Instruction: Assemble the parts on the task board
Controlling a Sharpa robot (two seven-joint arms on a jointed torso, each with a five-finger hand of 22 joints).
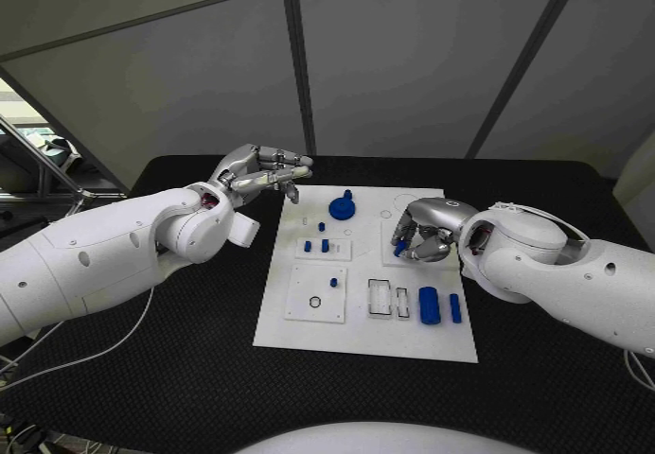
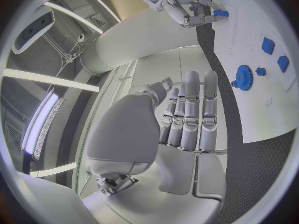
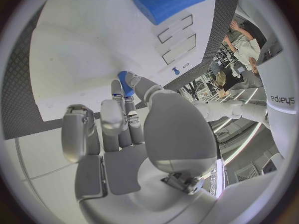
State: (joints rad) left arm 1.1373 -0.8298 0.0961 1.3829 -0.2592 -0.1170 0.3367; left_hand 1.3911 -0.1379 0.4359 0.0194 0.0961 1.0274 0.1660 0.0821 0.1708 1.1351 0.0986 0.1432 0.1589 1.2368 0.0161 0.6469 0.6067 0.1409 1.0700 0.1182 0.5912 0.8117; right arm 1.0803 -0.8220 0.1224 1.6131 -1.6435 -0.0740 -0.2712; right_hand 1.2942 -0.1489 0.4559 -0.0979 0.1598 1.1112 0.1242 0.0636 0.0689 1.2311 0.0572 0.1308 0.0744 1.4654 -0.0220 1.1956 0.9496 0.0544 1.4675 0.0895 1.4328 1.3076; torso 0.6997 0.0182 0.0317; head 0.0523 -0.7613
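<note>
Head view shows the white task board (image 1: 358,331) lying flat in the middle of the black desk (image 1: 164,378). The right hand (image 1: 426,232) is down over the far right part of the board, and its fingers (image 3: 127,87) pinch a small blue peg (image 1: 401,249) between thumb and fingertip. The left hand (image 1: 259,173) is up off the desk by the board's far left corner. Its fingers (image 2: 190,109) lie straight and close together, and they hold nothing.

I think the parts are hard plastic, light and stiff. They look smooth, so they could slip. A small peg is best pinched on its sides near the top. The long blue bar (image 1: 430,305) is best held across its middle.

Now I count the blue parts on the board. One round gear (image 1: 342,206) with a knob sits at the far end. One tiny peg (image 1: 321,226) stands near it. Two short blocks (image 1: 315,246) sit side by side on a small plate. One tiny peg (image 1: 333,283) sits on another small plate. One fat long bar and one thin bar (image 1: 454,307) lie on the near right. With the peg in the right hand, that makes eight, though the smallest ones are hard to see, so I may have missed one.
</note>
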